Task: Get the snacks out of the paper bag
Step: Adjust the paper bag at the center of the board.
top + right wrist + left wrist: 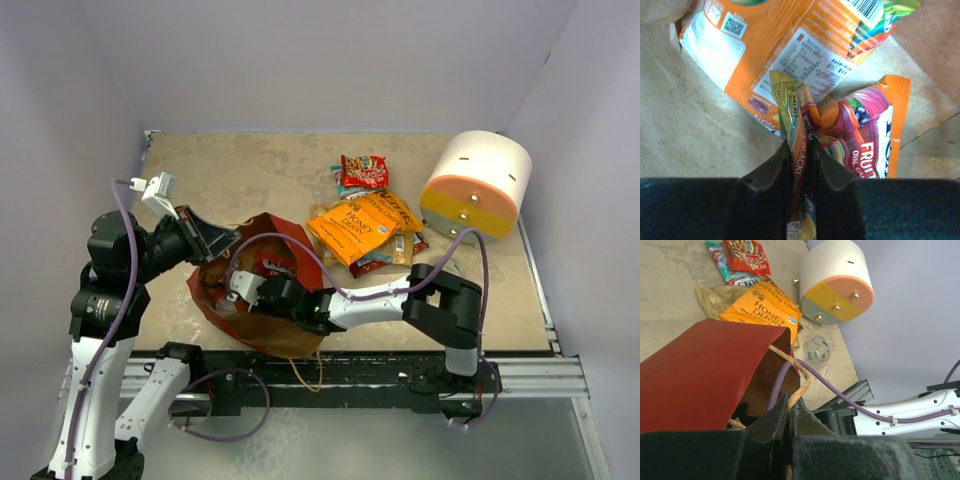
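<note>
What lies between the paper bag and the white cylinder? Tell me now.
A pile of snack packets, an orange Honey Dijon chip bag on top; the top view shows it.

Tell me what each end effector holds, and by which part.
The left end effector grips the paper bag by its cord handle; the right end effector pinches a multicoloured snack packet by its edge.

Right gripper hiding inside paper bag in top view. Thin packet disappearing between fingers, running off bottom edge. Orange packet getting cut off by top edge. Honey Dijon chip bag covering other snacks below.
</note>
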Tool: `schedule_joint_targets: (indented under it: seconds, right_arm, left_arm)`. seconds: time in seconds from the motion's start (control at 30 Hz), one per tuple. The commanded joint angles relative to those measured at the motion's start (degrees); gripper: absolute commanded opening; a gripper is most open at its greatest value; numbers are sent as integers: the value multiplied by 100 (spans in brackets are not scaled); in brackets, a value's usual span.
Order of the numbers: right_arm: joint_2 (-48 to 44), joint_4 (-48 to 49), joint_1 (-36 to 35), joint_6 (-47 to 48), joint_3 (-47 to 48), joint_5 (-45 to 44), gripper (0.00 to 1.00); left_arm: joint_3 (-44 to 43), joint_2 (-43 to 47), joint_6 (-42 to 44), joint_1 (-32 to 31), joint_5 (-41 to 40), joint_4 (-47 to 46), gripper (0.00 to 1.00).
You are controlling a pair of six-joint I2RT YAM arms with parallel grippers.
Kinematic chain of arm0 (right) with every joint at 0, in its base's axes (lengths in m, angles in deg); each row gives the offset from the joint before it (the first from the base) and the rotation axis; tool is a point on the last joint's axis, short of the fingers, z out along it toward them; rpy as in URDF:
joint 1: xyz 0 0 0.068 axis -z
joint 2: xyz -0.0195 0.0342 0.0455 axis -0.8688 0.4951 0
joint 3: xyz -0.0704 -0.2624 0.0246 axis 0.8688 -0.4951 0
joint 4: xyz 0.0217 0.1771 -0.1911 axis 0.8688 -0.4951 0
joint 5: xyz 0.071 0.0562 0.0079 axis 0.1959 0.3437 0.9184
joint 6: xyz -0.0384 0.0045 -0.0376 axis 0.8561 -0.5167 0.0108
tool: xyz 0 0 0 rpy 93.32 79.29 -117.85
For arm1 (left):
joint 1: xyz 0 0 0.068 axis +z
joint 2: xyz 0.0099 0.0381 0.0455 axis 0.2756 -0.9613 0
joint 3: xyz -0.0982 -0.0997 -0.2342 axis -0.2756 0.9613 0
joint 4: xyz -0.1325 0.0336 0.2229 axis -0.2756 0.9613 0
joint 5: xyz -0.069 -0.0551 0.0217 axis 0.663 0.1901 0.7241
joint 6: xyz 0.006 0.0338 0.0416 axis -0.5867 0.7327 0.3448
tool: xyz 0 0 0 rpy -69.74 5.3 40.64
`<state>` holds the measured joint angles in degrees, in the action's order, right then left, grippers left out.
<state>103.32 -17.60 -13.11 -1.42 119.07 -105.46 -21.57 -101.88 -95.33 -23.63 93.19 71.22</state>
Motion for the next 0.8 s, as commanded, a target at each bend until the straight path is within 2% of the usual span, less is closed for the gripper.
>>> schedule_joint_targets:
  seconds: [0.0, 0.2, 0.37, 0.77]
  right_arm:
    - [-424, -30, 39, -33, 5, 5, 18]
    - [-826, -88, 37, -53, -115, 159, 12]
    - [-1121, -162, 39, 49, -64, 437, 0]
    - [-2047, 201, 37, 283, 291, 1157, 0]
  left_arm:
    - [-255, 5, 203, -23, -349, 52, 0]
    - [-340, -106, 281, -26, -389, 21, 0]
    - [-402, -166, 314, -21, -631, 45, 0]
    - [-1217, -655, 840, -26, -1788, 19, 0]
